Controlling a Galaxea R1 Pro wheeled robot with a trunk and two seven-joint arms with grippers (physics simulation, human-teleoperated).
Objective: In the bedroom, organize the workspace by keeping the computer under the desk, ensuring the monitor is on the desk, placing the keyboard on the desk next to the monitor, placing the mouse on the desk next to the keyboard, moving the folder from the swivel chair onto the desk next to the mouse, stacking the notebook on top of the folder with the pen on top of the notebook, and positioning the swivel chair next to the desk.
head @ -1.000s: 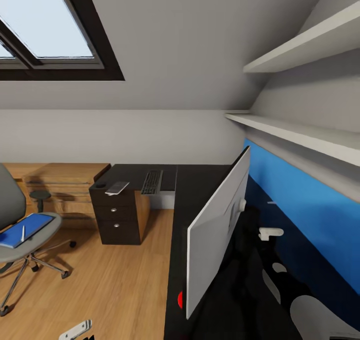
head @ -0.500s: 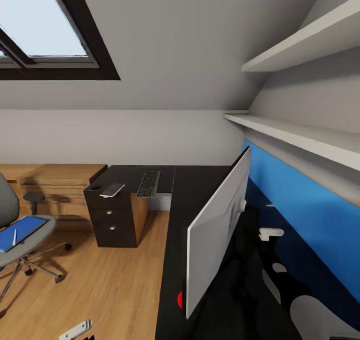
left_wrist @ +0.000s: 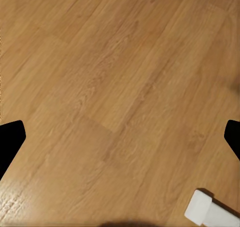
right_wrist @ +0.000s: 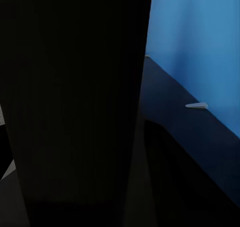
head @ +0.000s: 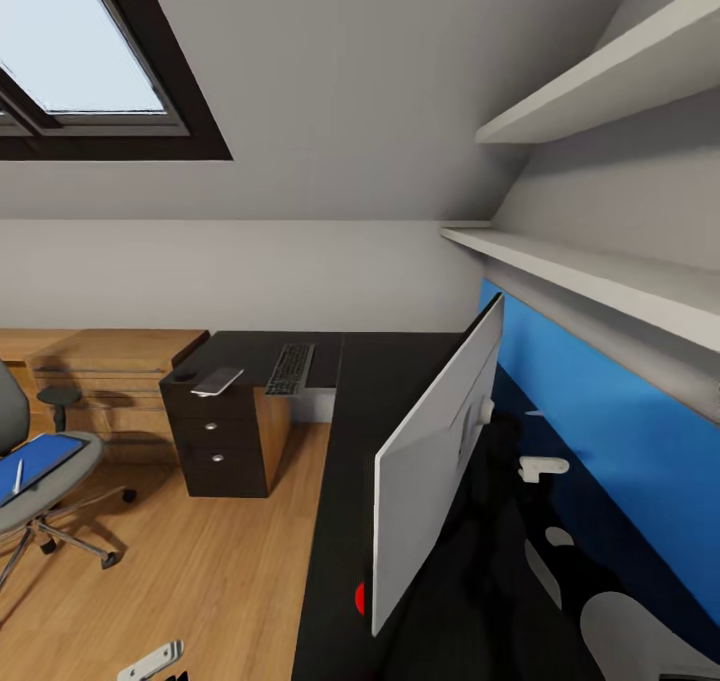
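Note:
The monitor (head: 430, 471) hangs tilted and edge-on close in front of me over the black desk (head: 370, 381), pale back showing, with a red dot at its lower corner. My right arm (head: 620, 621) reaches behind it, and its fingers are hidden. A dark slab (right_wrist: 75, 102) looms close in the right wrist view. At the desk's far end lie the keyboard (head: 290, 368), the notebook (head: 217, 381) and the mouse (head: 184, 374). The swivel chair (head: 70, 461) at the left edge carries the folder (head: 45, 458) and the pen (head: 18, 476). My left gripper (left_wrist: 121, 137) is open over bare floor. The computer is out of view.
A dark drawer unit (head: 225, 441) stands under the desk's far end, beside a light-wood chest (head: 110, 371). A blue wall panel (head: 600, 411) and two white shelves (head: 600, 271) line the right wall. Wooden floor (head: 220, 571) stretches between chair and desk. A skylight (head: 80, 61) sits upper left.
The view has panned right: chair, drawer unit and keyboard slid left in the picture. The monitor kept its place in the picture, travelling with me.

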